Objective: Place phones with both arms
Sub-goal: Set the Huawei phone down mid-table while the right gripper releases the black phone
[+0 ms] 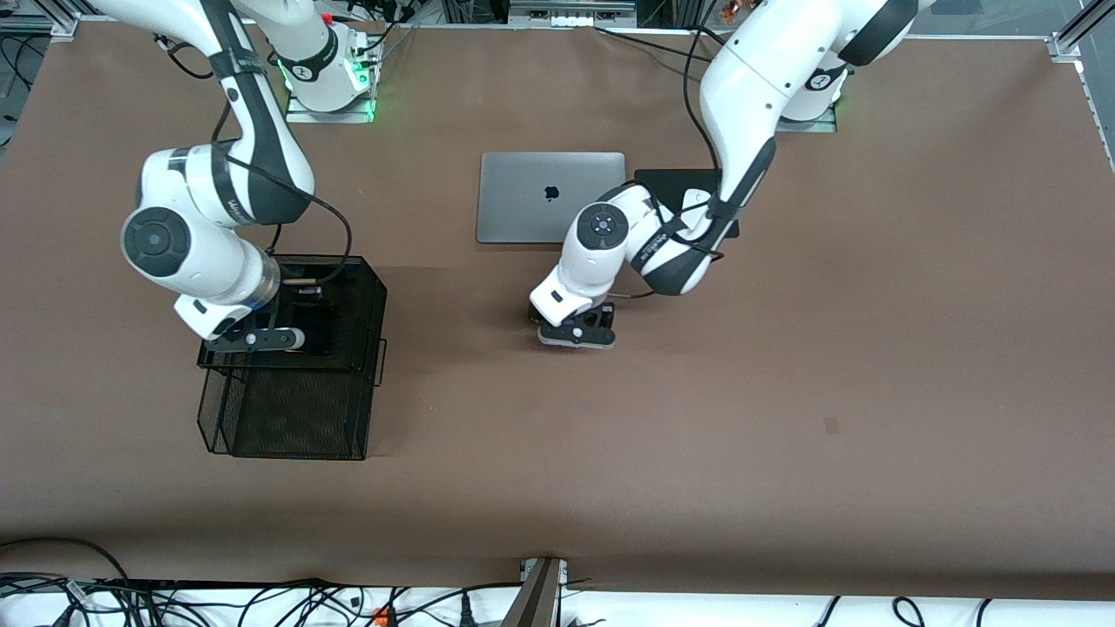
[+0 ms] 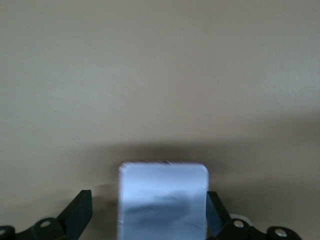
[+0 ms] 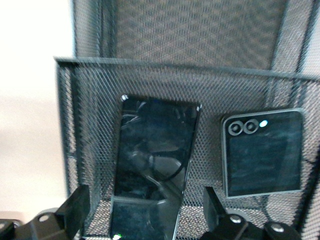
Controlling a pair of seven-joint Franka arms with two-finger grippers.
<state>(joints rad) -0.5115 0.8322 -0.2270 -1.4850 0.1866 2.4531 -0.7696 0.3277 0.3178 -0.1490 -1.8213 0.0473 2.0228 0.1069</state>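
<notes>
Landmark: black mesh basket [image 1: 292,409], toward the right arm's end of the table.

Risks, biggest item first:
- Basket: right arm [image 1: 200,252] is deep over it. A sloppy retreat could snag the mesh rim and drag or tip the whole thing, phones included.
- Grey laptop [image 1: 550,197], well apart from the basket toward the left arm's end and farther from the front camera: the left arm [image 1: 662,248] hangs low just beside it, so a wide elbow swing on the way up could clip the lid.
- Long slim black phone [image 3: 152,170] leans on the mesh wall inside the basket, lower end hidden. A bump could slide it into the squarish black phone [image 3: 264,152] just beside it.
- Pale lilac-white phone [image 2: 163,200] lies flat on the brown table, well apart from the basket, near mid-table and not binned. A closing finger that catches one edge first would likely skate it sideways or pinch a corner.

End effectors:
- Right gripper [image 3: 145,217]: over the basket, fingers spread wide to either side of the slim phone, clear gap on both sides. Reads as released, holding nothing.
- Left gripper [image 2: 150,215]: down at the table, straddling the lilac phone. One finger stands clear of it, the other is right at its edge; contact uncertain. Jaws wide, nothing gripped.
</notes>
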